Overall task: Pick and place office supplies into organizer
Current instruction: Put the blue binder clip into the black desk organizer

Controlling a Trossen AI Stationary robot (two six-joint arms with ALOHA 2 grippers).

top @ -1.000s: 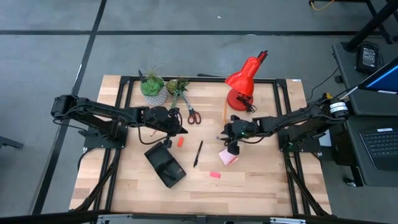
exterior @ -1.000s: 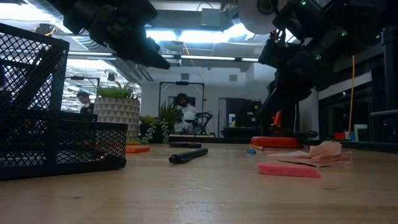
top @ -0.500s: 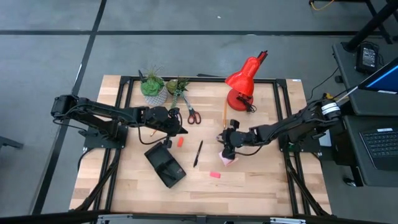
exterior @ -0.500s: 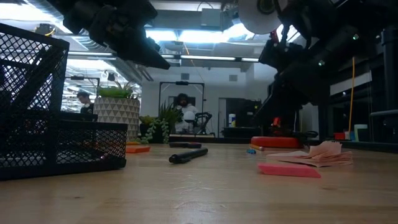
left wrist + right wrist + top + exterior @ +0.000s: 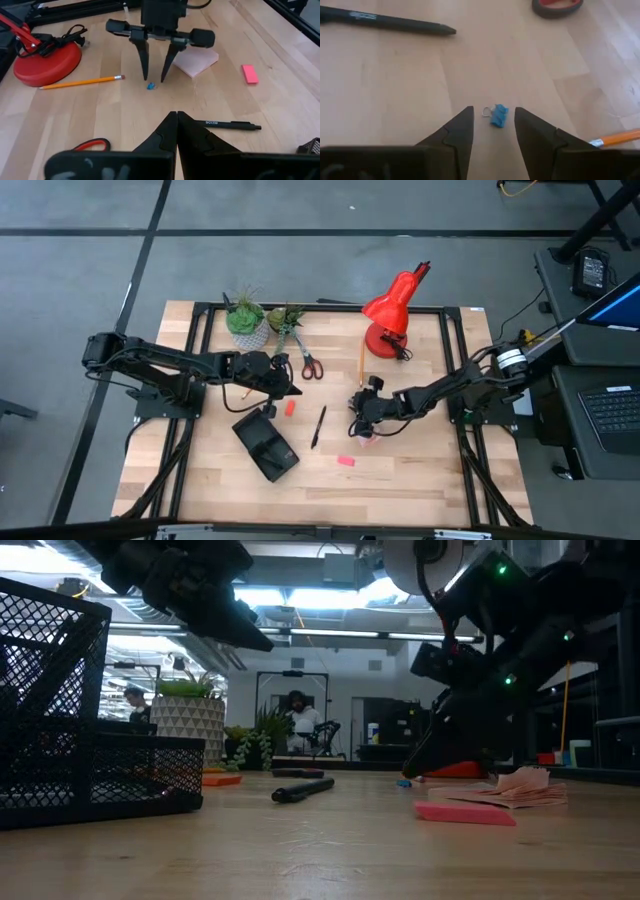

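Observation:
My right gripper (image 5: 492,112) is open and points down at the table's middle (image 5: 357,404). Its two fingers stand on either side of a small blue binder clip (image 5: 498,116), apart from it; the clip (image 5: 151,86) lies flat on the wood. The pink sticky-note pad (image 5: 366,437) lies just near of this gripper. My left gripper (image 5: 176,116) is shut and empty, held above the table (image 5: 288,388) beyond the black mesh organizer (image 5: 265,445). A black pen (image 5: 318,426), a red eraser (image 5: 290,407) and a pink eraser (image 5: 345,461) lie loose between the arms.
Red-handled scissors (image 5: 309,364) and an orange pencil (image 5: 360,358) lie toward the far edge. The red desk lamp (image 5: 392,315) and two potted plants (image 5: 246,321) stand along the far edge. The organizer (image 5: 80,760) sits toward the near left.
My right gripper has come down close to the table and hardly shifted sideways, staying over the spot of the blue clip. Its fingers remain open. The left arm has kept still.

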